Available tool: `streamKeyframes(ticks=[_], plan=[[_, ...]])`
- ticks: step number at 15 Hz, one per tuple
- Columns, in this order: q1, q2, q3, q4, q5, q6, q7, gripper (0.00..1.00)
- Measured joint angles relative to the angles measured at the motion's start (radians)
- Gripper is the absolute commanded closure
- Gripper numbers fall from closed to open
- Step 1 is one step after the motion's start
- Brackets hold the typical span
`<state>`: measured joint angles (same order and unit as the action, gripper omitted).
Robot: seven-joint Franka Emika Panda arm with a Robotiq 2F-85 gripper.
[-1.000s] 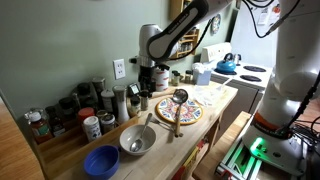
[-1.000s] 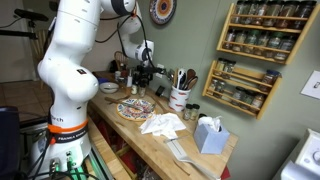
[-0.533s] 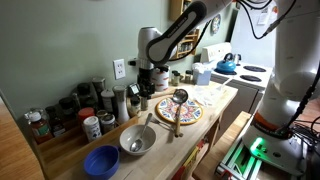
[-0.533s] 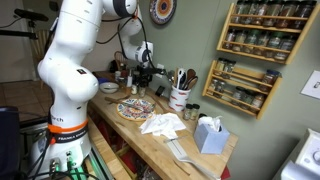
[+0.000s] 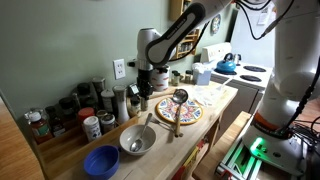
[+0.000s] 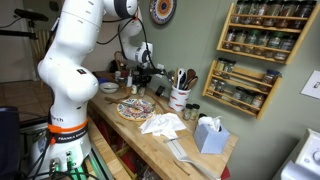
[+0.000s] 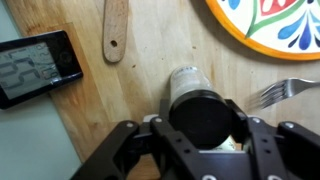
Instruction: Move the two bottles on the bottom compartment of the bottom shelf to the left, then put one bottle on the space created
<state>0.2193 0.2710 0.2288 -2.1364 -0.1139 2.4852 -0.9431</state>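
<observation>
My gripper (image 7: 205, 125) is shut on a small bottle (image 7: 195, 95) with a black cap; the fingers press its sides. It stands over the wooden counter beside the painted plate (image 7: 265, 25). I cannot tell whether it touches the counter. In both exterior views the gripper (image 5: 146, 96) (image 6: 141, 88) hangs low over the counter's back, far from the rack. The brown wooden spice rack (image 6: 243, 88) hangs on the wall, under a second rack. Its lowest tier (image 6: 236, 100) holds small jars.
A wooden spatula (image 7: 115, 30), a black digital device (image 7: 38, 65) and a fork (image 7: 275, 93) lie near the gripper. Dark bottles and tins (image 5: 75, 108) crowd the counter's back. A pale bowl (image 5: 137, 139), a blue bowl (image 5: 101, 160), a utensil crock (image 6: 180, 96) and a tissue box (image 6: 208, 133) stand on the counter.
</observation>
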Motion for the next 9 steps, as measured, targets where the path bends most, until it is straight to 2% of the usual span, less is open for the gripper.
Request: streamKeyframes(ticks=[9], plan=[[0.004,-0.016,0.003,-0.002,-0.061,-0.015,0.075,0.69]])
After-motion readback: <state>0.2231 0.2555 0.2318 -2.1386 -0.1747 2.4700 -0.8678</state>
